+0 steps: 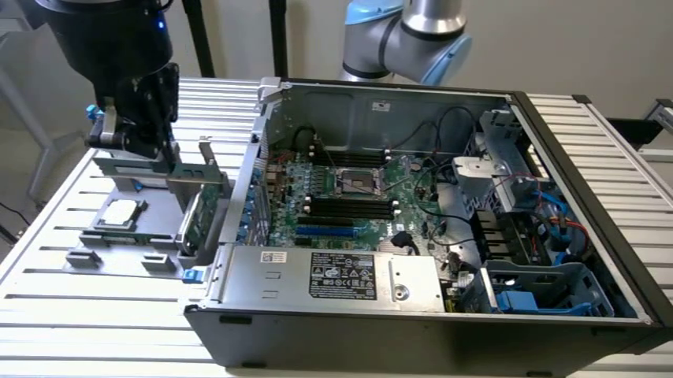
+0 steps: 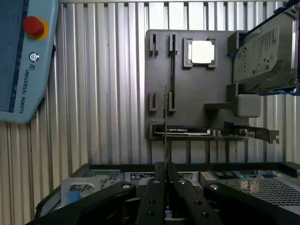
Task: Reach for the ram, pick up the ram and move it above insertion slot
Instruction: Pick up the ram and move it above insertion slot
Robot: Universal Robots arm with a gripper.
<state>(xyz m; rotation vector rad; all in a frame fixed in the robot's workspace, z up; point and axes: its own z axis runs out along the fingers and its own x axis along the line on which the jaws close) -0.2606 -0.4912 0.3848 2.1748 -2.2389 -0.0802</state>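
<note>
My gripper (image 1: pixel 135 151) hangs over the grey parts tray (image 1: pixel 63 260) at the exterior view's left, outside the open computer case. It is shut on the ram (image 1: pixel 131 165), a thin greenish stick held level and lifted clear of the tray. In the wrist view the ram (image 2: pixel 165 126) appears edge-on as a thin line rising from between the closed black fingertips (image 2: pixel 154 180), in line with its empty holder posts (image 2: pixel 171 101). The insertion slot (image 1: pixel 352 206), among the black slots on the motherboard, lies well to the exterior view's right of the gripper.
The tray also carries a processor chip (image 2: pixel 202 51), a hard drive in a blue frame (image 2: pixel 265 51) and an upright expansion card (image 1: pixel 200 213) beside the case wall (image 1: pixel 250 169). A teach pendant (image 2: pixel 23 56) lies on the slatted table. The arm's blue joint (image 1: pixel 405 39) rises behind the case.
</note>
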